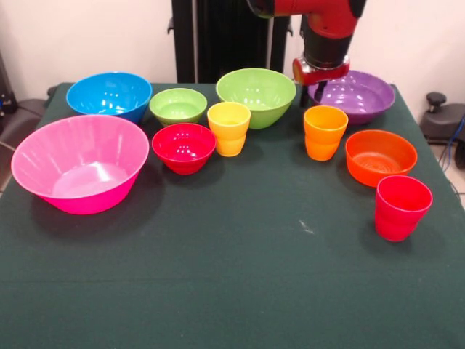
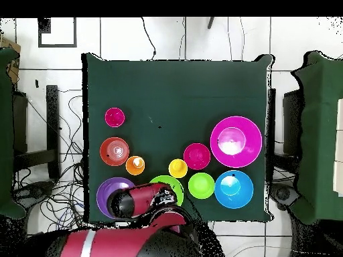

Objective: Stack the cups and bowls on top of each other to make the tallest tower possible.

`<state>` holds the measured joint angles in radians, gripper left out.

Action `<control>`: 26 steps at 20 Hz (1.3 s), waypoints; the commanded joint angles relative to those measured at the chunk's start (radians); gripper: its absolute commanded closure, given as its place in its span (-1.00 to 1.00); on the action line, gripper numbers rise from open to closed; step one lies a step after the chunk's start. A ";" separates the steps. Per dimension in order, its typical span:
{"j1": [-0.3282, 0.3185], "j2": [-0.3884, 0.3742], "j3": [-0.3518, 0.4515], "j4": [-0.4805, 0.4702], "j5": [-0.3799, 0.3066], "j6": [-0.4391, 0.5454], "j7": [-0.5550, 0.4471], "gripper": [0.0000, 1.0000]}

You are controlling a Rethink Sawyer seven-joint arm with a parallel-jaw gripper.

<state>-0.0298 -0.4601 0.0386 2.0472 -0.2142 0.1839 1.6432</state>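
Glossy red arm (image 1: 330,18) (black joints)

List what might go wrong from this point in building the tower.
1. The end effector hangs by the purple bowl, with the orange cup and the large green bowl near; a descent could knock one.
2. Nothing is stacked yet, and the cups and bowls stand close together, so grasping one may nudge a neighbour.
3. The red cup stands near the table edge and could be pushed off.

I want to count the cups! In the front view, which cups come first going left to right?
Yellow cup → orange cup → red cup.
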 commanded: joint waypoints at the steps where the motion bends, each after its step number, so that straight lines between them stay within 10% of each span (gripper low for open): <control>1: -0.070 -0.115 0.134 -0.021 0.032 0.129 0.075 1.00; 19: -0.158 -0.211 0.239 0.044 0.027 0.211 0.053 1.00; 26: -0.249 -0.368 0.392 0.145 0.140 0.378 0.035 1.00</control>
<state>-0.2245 -0.7148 0.2395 2.0987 -0.1695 0.3738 1.6432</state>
